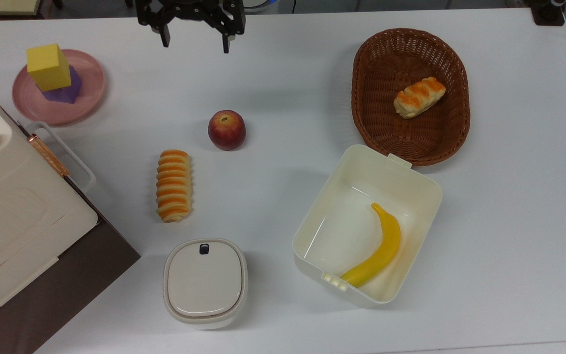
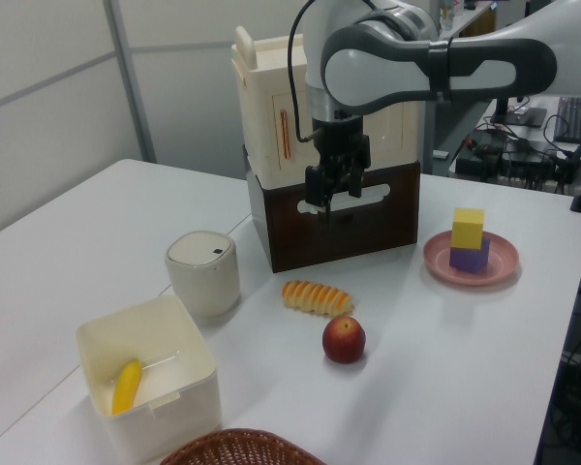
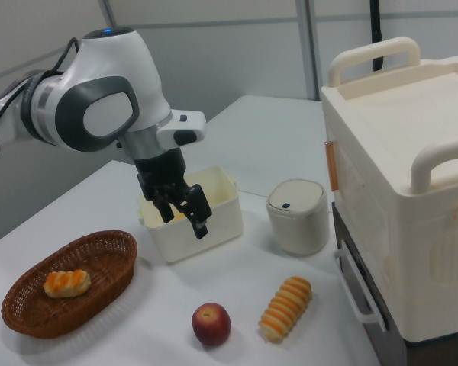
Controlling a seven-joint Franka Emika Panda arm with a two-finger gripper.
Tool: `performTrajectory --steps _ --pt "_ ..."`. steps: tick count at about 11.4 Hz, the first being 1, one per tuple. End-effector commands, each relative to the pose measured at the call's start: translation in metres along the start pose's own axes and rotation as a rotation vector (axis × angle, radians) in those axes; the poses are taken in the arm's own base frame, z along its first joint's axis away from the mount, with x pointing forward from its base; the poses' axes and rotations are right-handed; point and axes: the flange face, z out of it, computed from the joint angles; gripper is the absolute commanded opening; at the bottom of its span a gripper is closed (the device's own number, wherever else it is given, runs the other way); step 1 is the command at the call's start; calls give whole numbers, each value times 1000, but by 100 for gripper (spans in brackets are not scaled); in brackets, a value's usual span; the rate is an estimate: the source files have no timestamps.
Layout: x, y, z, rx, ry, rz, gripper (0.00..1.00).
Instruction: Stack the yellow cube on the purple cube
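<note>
Yellow cube [image 1: 48, 66] sits atop the purple cube [image 1: 65, 90] on the pink plate [image 1: 89, 98]; we see the gripper [image 1: 195, 42] well apart, fingers spread and empty.

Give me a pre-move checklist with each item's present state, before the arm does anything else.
1. Yellow cube sits on the purple cube: ok.
2. Stack stands on the pink plate, upright in the left view: ok.
3. Gripper is open and holds nothing: ok.
4. Gripper hangs apart from the stack, toward the top view's right of it: ok.
5. Yellow cube squarely centred on the purple one: cannot tell; in the top view it looks offset and turned relative to it.
6. Apple and striped bread lie away from the plate: ok.
</note>
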Motion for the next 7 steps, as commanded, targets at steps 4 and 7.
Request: performTrajectory --steps 4,7 --pt "-26 -47 -22 -18 -43 -47 100" --pt "-31 -50 -29 4 -42 -48 100"
